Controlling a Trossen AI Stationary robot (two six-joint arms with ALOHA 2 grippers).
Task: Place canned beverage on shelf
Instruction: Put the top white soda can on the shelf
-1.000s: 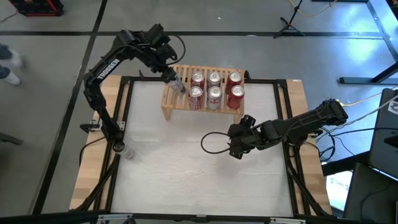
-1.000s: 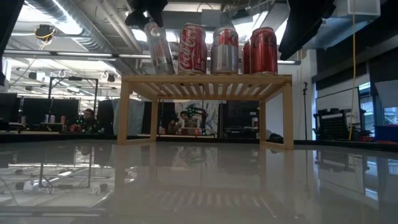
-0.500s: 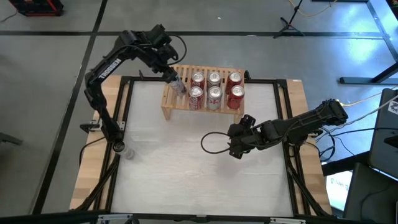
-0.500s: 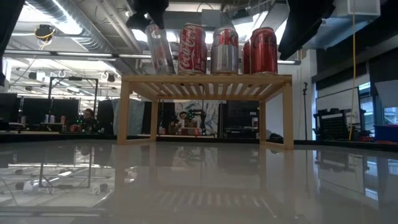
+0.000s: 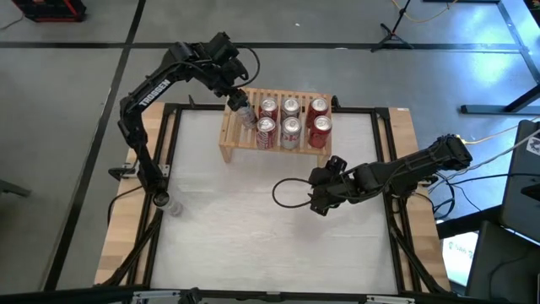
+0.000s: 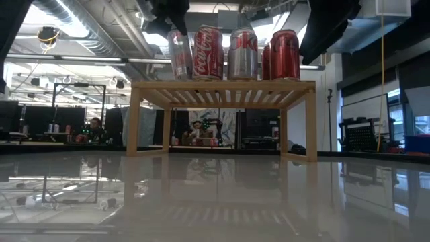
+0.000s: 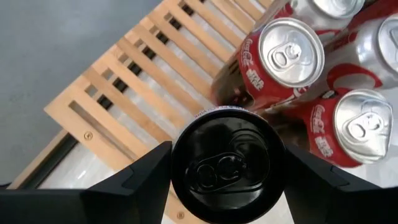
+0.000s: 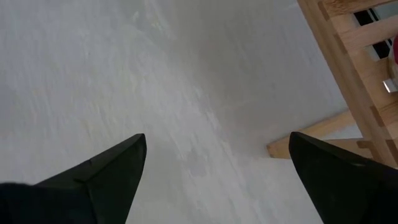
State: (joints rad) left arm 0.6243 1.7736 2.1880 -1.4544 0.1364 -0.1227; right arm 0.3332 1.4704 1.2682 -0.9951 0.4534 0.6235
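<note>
Light wood, slatted shelf (image 5: 274,135). Red cans with white script (image 6: 208,54), two silver cans with red lettering (image 6: 243,55), silver lids. Held can (image 7: 227,163) silver, apparently, with dark-looking top. Black arms and fingers (image 8: 106,163). Glossy white table (image 5: 253,211), pale wood rim.

Silver can (image 6: 179,55) tilted (held) over shelf (image 6: 222,86) end.

Left arm reaches from its base at the desk's left edge, up and across toward the far side, elbow bent; left gripper (image 5: 240,105) points down, fingers (image 7: 134,180) clamped on a can. Right arm lies low and outstretched from the right edge; right gripper (image 5: 319,203) hangs near mid-desk, fingers (image 8: 109,165) spread wide.
</note>
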